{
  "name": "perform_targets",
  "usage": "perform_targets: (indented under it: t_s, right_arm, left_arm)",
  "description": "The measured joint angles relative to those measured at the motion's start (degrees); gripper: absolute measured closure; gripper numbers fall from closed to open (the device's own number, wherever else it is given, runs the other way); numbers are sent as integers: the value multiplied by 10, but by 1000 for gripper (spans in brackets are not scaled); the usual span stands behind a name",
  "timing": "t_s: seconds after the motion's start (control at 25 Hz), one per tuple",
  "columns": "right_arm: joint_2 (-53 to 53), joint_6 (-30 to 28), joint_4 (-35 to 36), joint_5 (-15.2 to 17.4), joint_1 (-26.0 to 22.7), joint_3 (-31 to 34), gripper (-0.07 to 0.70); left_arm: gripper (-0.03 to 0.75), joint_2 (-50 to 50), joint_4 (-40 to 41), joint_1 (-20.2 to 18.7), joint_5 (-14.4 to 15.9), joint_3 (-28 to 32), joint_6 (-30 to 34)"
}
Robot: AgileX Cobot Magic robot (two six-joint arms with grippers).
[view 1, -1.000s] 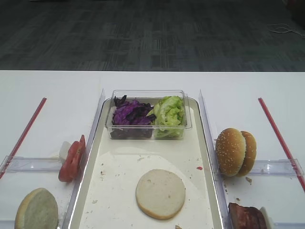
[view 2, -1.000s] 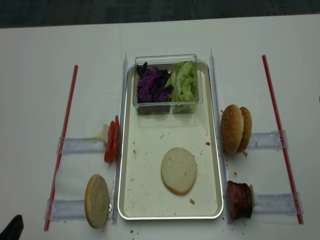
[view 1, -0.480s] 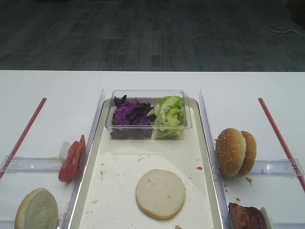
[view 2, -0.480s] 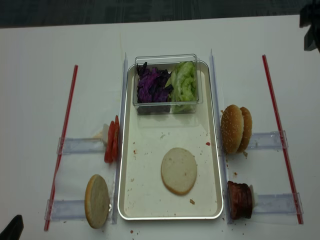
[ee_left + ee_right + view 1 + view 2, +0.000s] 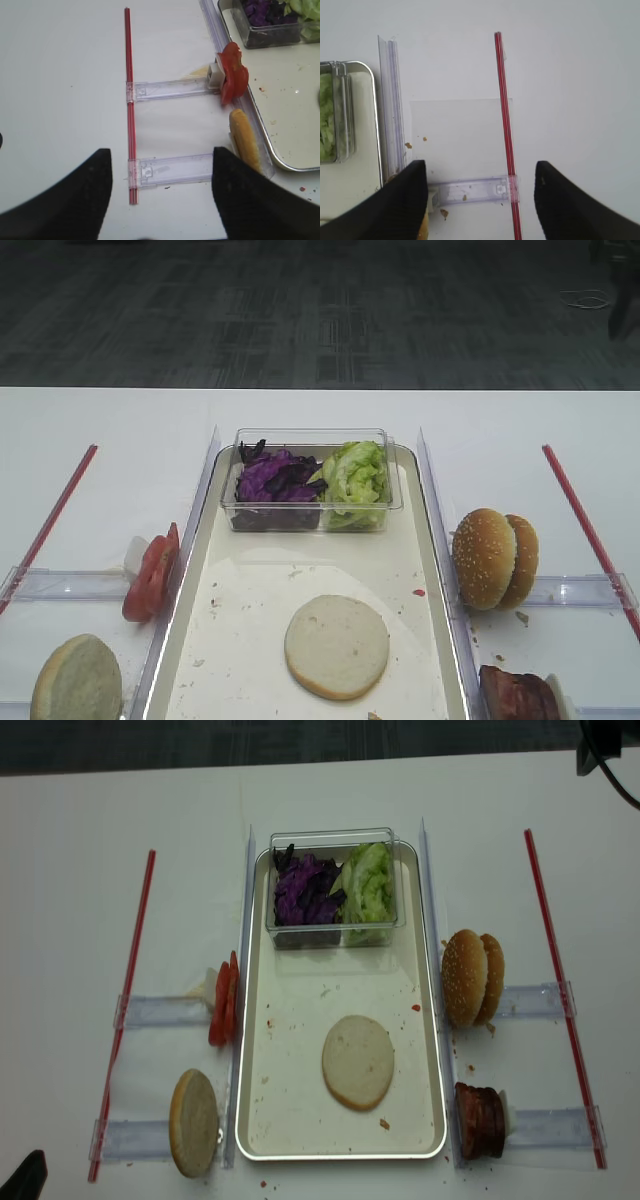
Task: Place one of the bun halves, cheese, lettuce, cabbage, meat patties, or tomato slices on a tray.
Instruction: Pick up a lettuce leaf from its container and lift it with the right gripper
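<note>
The tray holds one pale bun half lying cut face up. A clear tub at its far end holds the purple cabbage and the green lettuce. The tomato slices and another bun half stand on edge left of the tray. Sesame bun halves and meat patties stand to its right. Cheese is out of view. My left gripper hangs open over a clear holder. My right gripper is open above the table right of the tray, holding nothing.
Red strips run down both sides of the white table, crossed by clear plastic holders. Clear rails flank the tray. Part of the right arm shows at the top right.
The right arm has come into the top right of both high views and moved far sideways. Nothing on the table has moved.
</note>
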Motion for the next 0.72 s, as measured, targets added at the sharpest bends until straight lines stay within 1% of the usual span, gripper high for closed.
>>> perform_targets:
  t_s: [0.12,0.28,0.48,0.72]
  right_arm:
    - [28,0,0,0,0,-26,163]
    - [50,-3,0,-12,0,-39,163]
    - [56,-59,0,-43,0,-40,163]
    - [56,-69,0,-49,0,-40,163]
  left_arm:
    - [303,0,0,0,0,0,0]
    - [303,0,0,0,0,0,0]
    - [303,0,0,0,0,0,0]
    - [303,0,0,0,0,0,0]
